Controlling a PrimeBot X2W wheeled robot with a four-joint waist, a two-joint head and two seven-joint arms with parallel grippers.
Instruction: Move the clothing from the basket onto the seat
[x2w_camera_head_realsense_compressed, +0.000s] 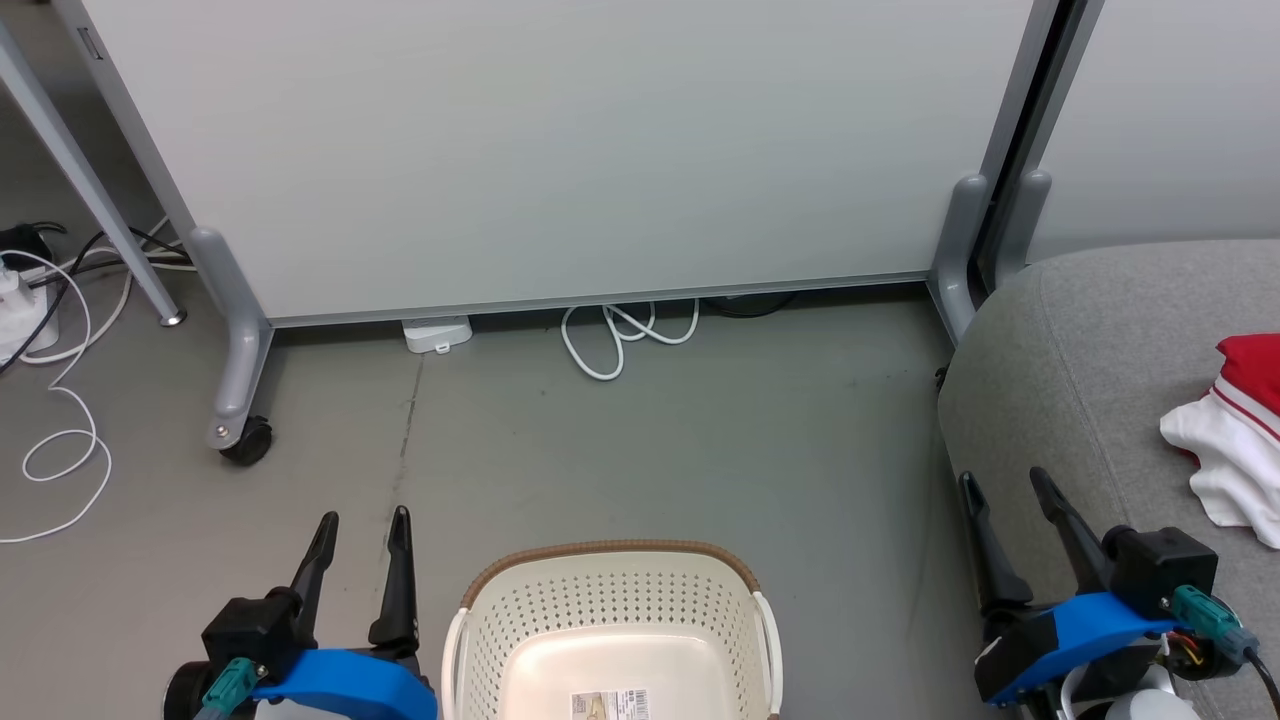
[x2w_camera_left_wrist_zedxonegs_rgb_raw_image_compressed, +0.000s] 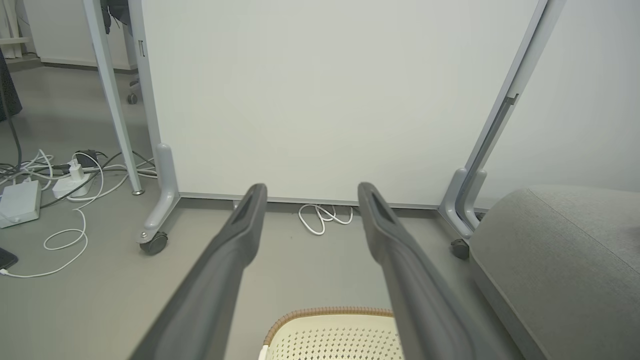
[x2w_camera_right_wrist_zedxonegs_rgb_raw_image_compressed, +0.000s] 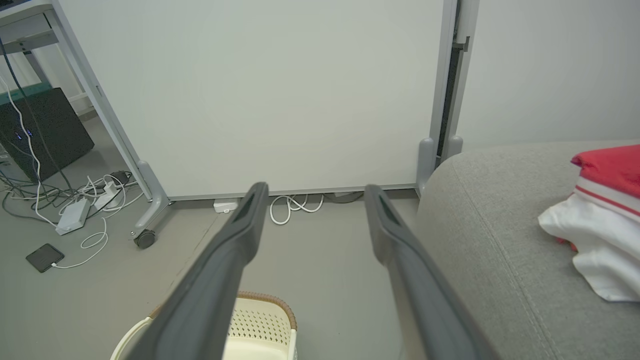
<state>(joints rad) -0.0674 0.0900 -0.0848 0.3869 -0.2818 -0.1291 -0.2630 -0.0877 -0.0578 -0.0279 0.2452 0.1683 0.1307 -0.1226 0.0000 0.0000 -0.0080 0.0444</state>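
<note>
left claw (x2w_camera_head_realsense_compressed: 364, 516), right claw (x2w_camera_head_realsense_compressed: 1004, 478): 2 dark fingers (x2w_camera_head_realsense_compressed: 312, 565) | blue mounts (x2w_camera_head_realsense_compressed: 340, 685) | teal plugs (x2w_camera_head_realsense_compressed: 228, 685)

Bright even indoor light, soft faint shadows, sharp focus, wide-angle bending at wrist-cam edges

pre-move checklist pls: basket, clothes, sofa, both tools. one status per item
1. The basket emptied: ok for the part in frame. Its bare bottom and sticker show, but the near end is cut off.
2. The clothing on the seat: ok, a red-and-white pile lies there.
3. Both garments in that pile: cannot tell, it runs off the frame edge.
4. The left tool open and empty: ok.
5. The right tool open and empty: ok, it stands beside the seat's edge.
</note>
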